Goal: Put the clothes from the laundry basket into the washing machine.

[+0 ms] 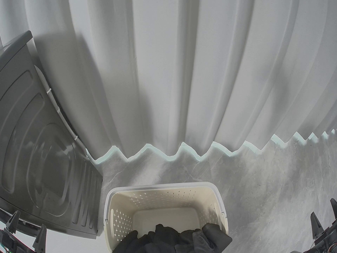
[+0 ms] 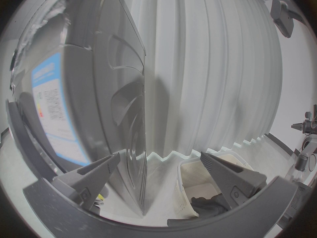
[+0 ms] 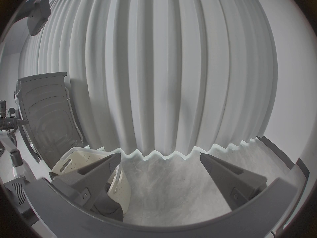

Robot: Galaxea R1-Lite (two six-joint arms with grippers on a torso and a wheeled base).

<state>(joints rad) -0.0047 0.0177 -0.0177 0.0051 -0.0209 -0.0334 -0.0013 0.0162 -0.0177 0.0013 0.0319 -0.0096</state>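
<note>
A cream laundry basket [image 1: 163, 195] stands on the floor at the lower middle of the head view, with dark clothes [image 1: 175, 239] heaped at its near side. The grey washing machine [image 1: 38, 159] stands to its left, side panel facing me. My left gripper [image 1: 27, 227] is open and empty at the lower left, near the machine's front corner. My right gripper [image 1: 324, 216] is open and empty at the lower right, well clear of the basket. The left wrist view has the machine [image 2: 99, 93], the basket [image 2: 193, 179] and clothes [image 2: 208, 204]; the right wrist view has the basket [image 3: 82, 159].
A white pleated curtain [image 1: 182, 71] hangs across the back, its hem just above the grey floor [image 1: 273, 190]. A ribbed hose [image 1: 56, 106] runs down the machine's rear edge. Open floor lies right of the basket.
</note>
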